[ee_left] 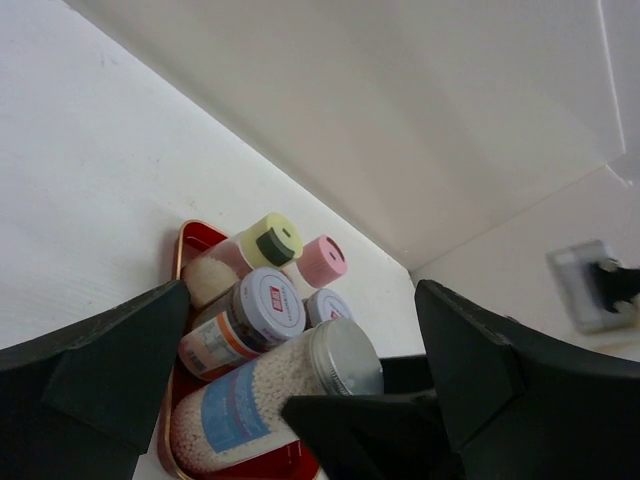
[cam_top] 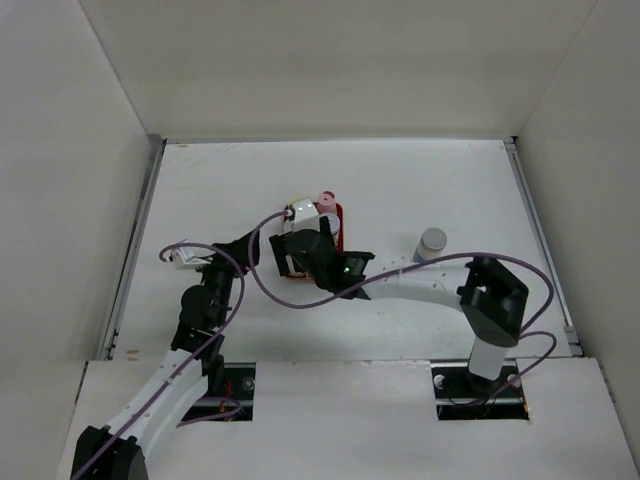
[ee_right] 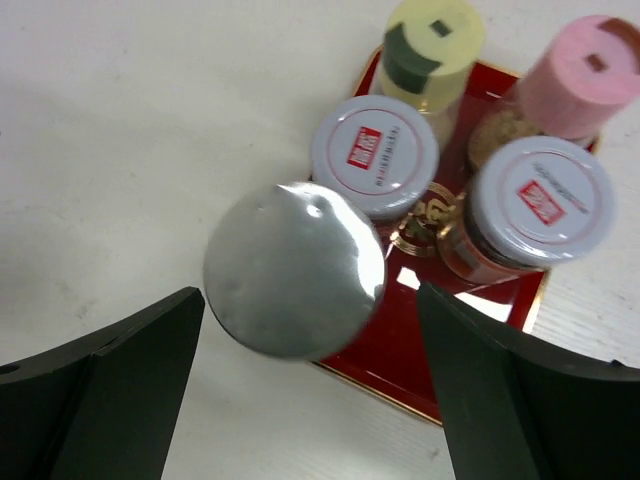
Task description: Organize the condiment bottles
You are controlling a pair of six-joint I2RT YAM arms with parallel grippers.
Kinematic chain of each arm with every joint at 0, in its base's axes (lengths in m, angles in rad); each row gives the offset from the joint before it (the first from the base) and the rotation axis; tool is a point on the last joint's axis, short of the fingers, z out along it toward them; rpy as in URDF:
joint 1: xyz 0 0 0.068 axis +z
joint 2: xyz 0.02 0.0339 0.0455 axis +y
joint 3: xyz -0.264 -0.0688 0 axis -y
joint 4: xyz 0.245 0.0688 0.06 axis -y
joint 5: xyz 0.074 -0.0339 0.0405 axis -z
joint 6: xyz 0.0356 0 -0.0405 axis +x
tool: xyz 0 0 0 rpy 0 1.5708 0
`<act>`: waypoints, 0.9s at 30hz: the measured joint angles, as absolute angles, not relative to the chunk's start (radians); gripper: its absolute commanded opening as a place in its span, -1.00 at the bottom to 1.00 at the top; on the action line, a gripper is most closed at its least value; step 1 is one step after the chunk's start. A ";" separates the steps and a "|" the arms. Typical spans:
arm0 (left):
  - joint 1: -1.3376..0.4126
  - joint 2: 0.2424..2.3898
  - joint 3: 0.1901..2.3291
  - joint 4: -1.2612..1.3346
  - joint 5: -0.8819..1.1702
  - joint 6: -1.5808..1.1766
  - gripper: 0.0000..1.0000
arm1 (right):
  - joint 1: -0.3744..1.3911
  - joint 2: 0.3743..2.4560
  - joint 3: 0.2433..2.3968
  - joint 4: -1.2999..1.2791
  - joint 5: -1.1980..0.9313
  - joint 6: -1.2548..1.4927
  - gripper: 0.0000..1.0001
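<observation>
Fingers [ee_right: 110, 390] of the right gripper [ee_right: 310, 290] stand wide apart on either side of the silver-capped jar [ee_right: 295, 270], neither pad visibly touching it, at the near corner of the red tray [ee_right: 440, 375]. Seen from above, the cap overhangs the rim, so whether the base sits fully inside cannot be told; the left wrist view suggests that it does.

Packed close behind it are a yellow-capped jar [ee_right: 430, 45], a pink-capped jar [ee_right: 590, 75], a white-capped jar [ee_right: 375, 155] and its twin [ee_right: 540, 205].

The left gripper [ee_left: 302, 300], also wide open and empty, faces the cluster from the side.

The danger is a topple. The silver-capped jar is tall and sits at the edge, and a finger brushing it on the way up could tip it off the rim or into its neighbours, which have no room to give.

A loose jar [cam_top: 432, 242] stands alone on the table [cam_top: 400, 180], well to the right of the tray and just beside the right arm's forearm. It looks like the one left to bring in. With the right gripper crowded at the tray, that arm has to back away carefully first.
</observation>
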State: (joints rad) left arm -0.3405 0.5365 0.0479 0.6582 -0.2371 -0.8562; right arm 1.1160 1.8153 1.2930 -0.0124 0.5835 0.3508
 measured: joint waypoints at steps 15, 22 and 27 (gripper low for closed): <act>-0.321 0.562 0.047 0.560 -0.288 -0.876 1.00 | 0.580 1.058 0.823 -0.130 0.725 0.428 1.00; -0.321 0.580 0.047 0.556 -0.289 -0.879 1.00 | 0.522 1.130 0.771 -0.213 0.654 0.442 1.00; -0.321 0.587 0.047 0.556 -0.289 -0.879 1.00 | 0.522 1.171 0.743 -0.231 0.616 0.467 0.88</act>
State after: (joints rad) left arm -0.3210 0.5873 0.0475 0.5560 -0.2886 -0.8791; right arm 0.5224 1.1709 0.7429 -0.2314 0.6155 0.4675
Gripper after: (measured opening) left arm 0.997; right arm 0.998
